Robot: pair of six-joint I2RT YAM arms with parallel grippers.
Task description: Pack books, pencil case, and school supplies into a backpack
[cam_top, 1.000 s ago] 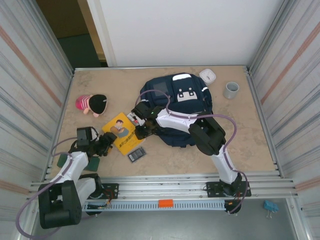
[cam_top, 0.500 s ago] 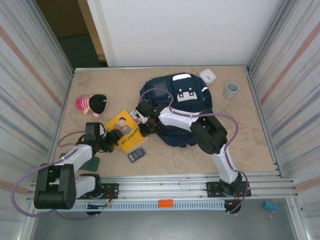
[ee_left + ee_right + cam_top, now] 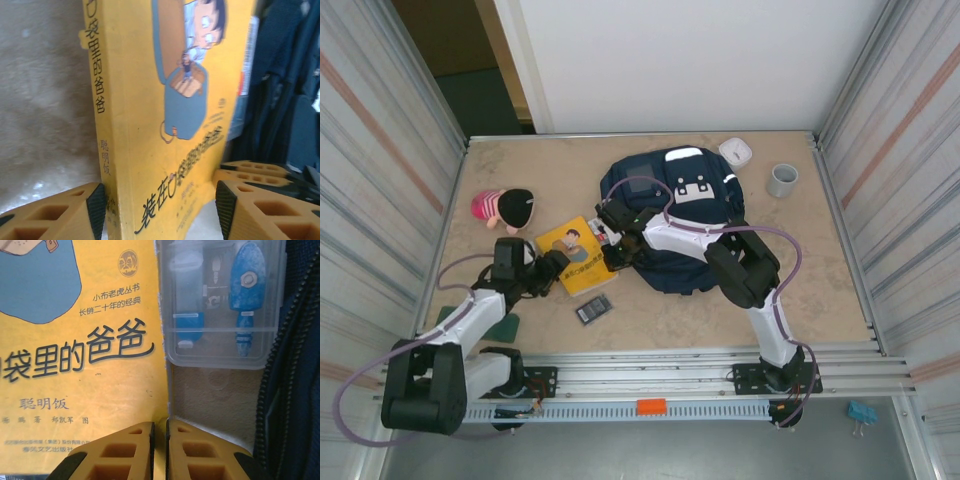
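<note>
Left wrist view: squeeze the open left gripper (image 3: 161, 212) softly onto the yellow book (image 3: 145, 100), with the shut right gripper (image 3: 160, 440) steadying its edge.

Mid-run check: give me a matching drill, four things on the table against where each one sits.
Things:
1. yellow book
2. grey cup
3. black rectangle
4. doll

Places:
A. right of the backpack, by the far edge
B. just left of the backpack
C. on the near side of the yellow book
D. far-left part of the table

Pairs: 1-B, 2-A, 3-C, 4-D
</note>
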